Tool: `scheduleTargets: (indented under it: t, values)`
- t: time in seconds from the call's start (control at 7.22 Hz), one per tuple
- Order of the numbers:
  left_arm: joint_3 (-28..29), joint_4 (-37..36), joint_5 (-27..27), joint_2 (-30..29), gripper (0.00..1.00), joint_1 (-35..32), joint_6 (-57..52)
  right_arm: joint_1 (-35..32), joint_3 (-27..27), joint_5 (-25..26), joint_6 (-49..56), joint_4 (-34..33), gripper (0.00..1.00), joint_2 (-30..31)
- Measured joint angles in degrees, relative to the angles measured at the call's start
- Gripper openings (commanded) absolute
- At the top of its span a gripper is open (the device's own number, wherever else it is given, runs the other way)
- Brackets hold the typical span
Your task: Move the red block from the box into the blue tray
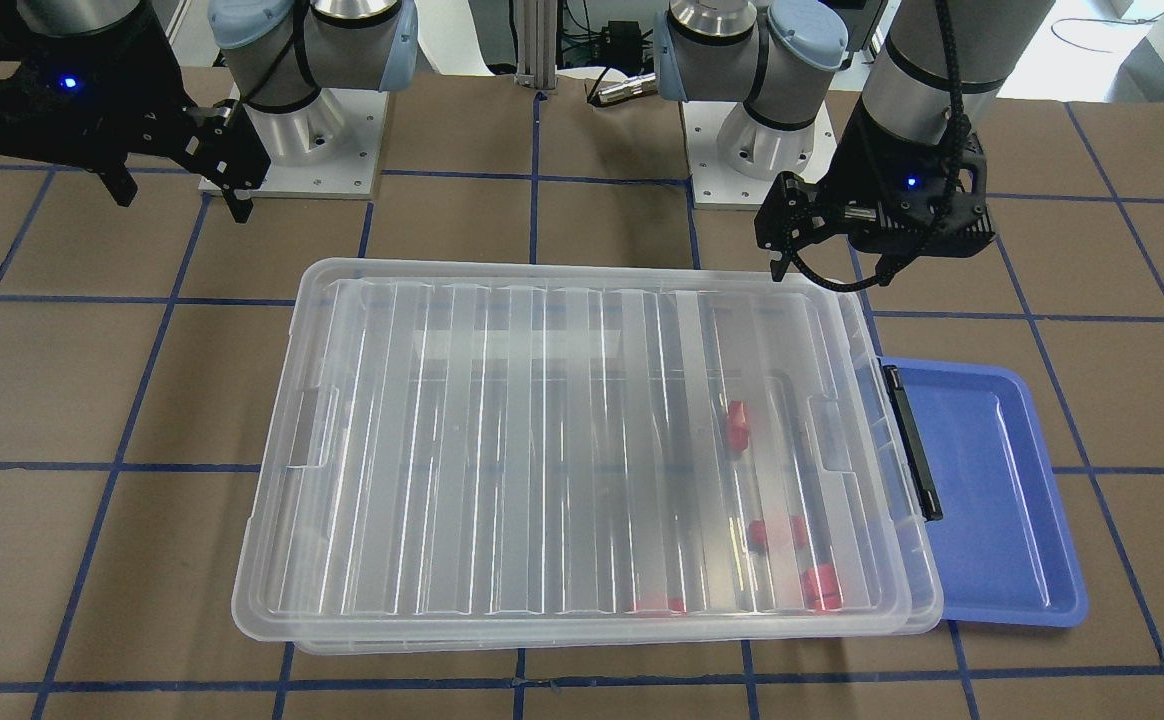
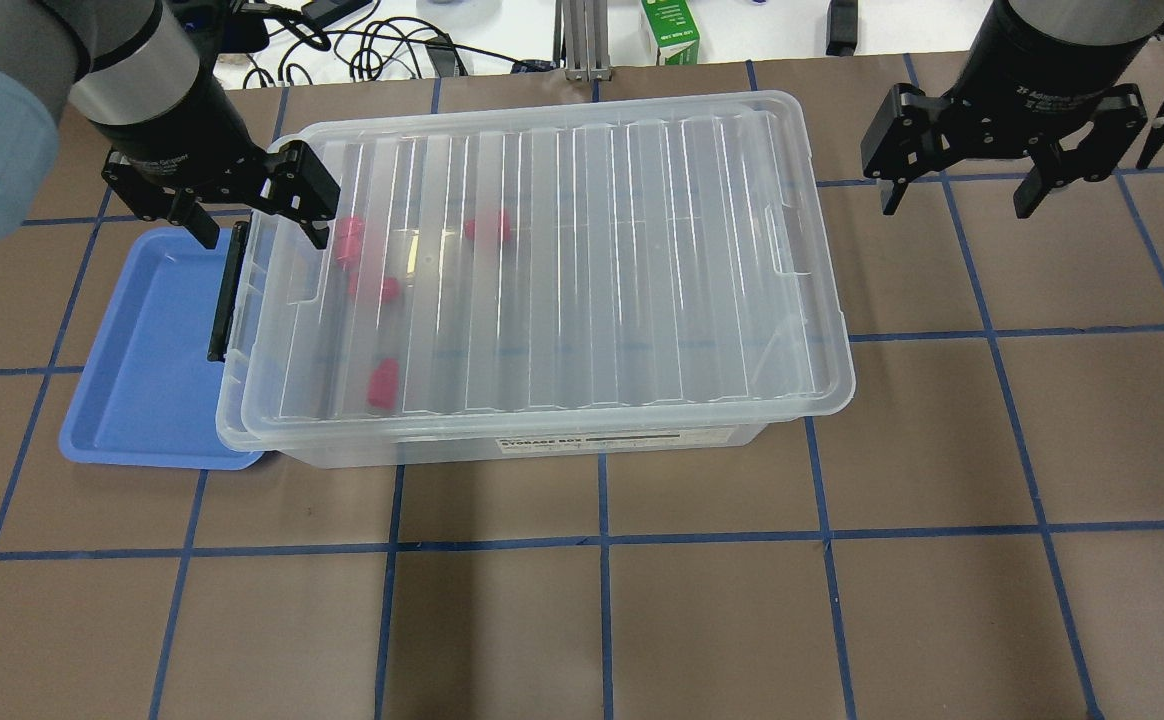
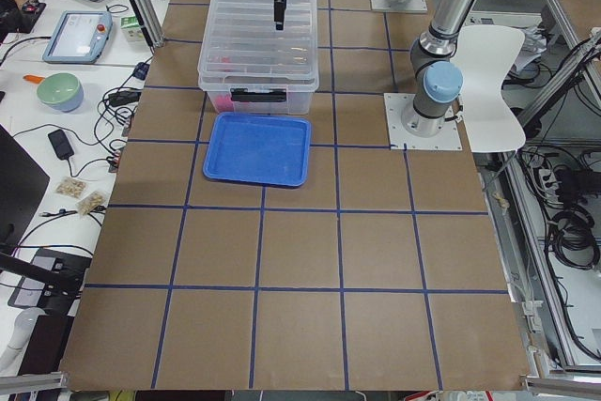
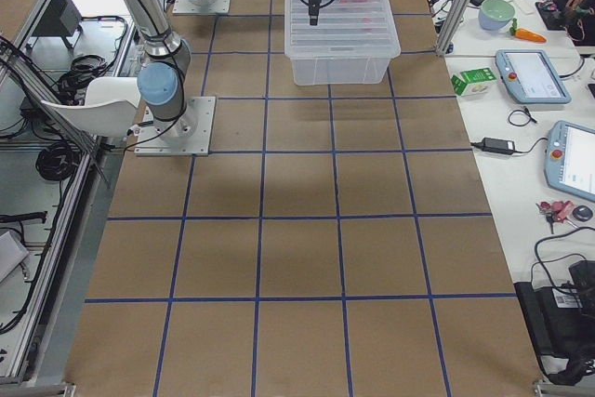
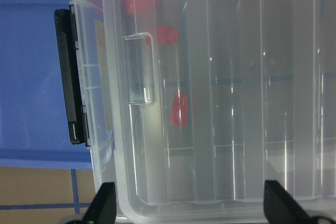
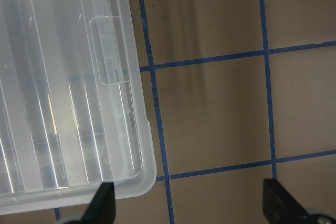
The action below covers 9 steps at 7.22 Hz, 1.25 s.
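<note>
Large clear ribbed plastic box [image 1: 502,450]: was translucent, glossy. Shallow blue plastic tray [image 1: 1002,500]: looked smooth, glossy. Small red plastic blocks [image 1: 737,425]: smooth. Brown worktop [image 1: 92,380]: was matt, paper-like.

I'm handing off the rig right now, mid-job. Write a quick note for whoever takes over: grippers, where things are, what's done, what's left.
Left gripper: open, empty, hovering over the end of the box that has the black latch.
Right gripper: open, empty, above the table past the box's other end.
Box: lid on; four red blocks show through it, all toward the latch end.
Blue tray: beside the latch end, empty.
Done: nothing placed yet.
Left: get the lid off, grasp one red block, set it in the blue tray.
</note>
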State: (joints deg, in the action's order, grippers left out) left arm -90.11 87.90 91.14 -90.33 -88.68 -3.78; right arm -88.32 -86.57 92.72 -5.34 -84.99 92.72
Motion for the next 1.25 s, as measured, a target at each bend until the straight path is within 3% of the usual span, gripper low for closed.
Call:
scheduleTargets:
  t: [0.97,1.25]
  values:
    - [0.02,-0.01,-0.09,-0.02,1.0,0.0,0.09,0.1,-0.9,-0.31,0.08,0.56,1.0,-0.65]
    - [0.02,-0.01,-0.09,0.0,1.0,0.0,0.09,0.11,-2.49,-0.54,0.03,-1.76,1.0,-3.75]
